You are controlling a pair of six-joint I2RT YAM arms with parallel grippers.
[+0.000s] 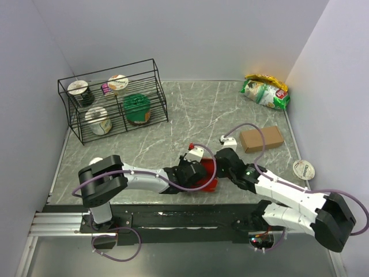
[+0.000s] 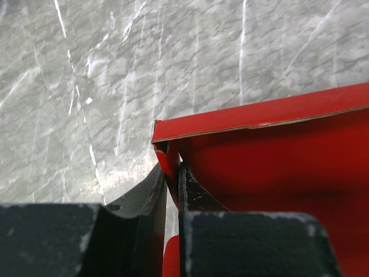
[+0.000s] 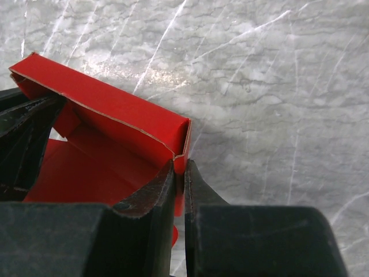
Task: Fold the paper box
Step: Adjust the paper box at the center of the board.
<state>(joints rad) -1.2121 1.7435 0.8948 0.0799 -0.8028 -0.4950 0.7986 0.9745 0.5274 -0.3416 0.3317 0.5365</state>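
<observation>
**Marble-grey table (image 1: 196, 109), paper box (image 1: 205, 174) pinched at both ends**

From above, the red paper box sits near the table's front edge between the two arms, with the left tool (image 1: 185, 170) at its left end and the right tool (image 1: 225, 164) at its right. A brown cardboard box (image 1: 261, 139) lies well behind. At the left wrist, the fingers are almost closed, clamping a thin red wall by its corner. At the right wrist, the fingers likewise nip the raised wall's corner.
</observation>
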